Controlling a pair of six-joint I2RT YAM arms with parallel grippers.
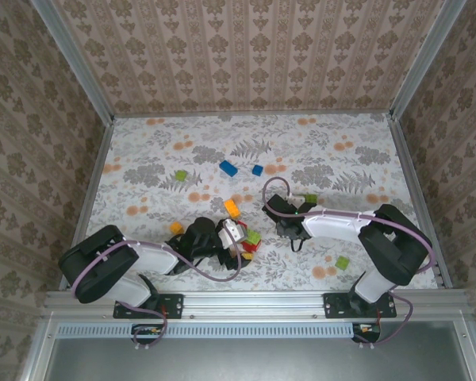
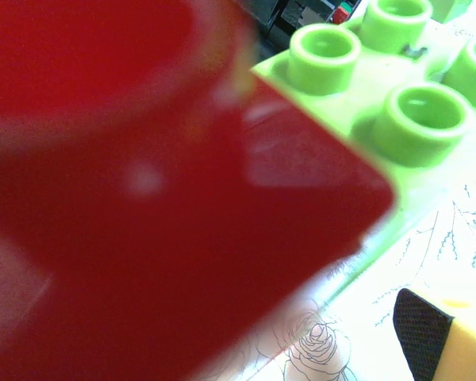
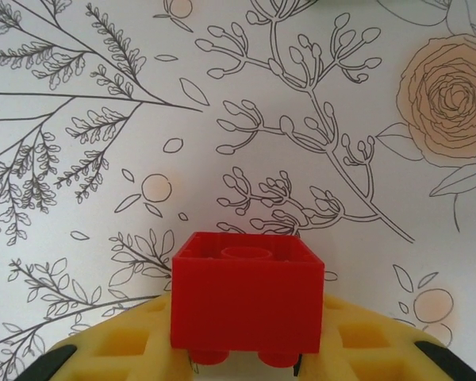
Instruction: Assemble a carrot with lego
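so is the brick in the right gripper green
No, the right gripper holds a red brick between its yellow pads.

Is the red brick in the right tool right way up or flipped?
Flipped: the red brick shows its hollow underside on top, studs poking out below, in the wrist view.

red brick [image 3: 243,298], green brick [image 2: 363,89] (floral grey-orange table [image 1: 341,151])
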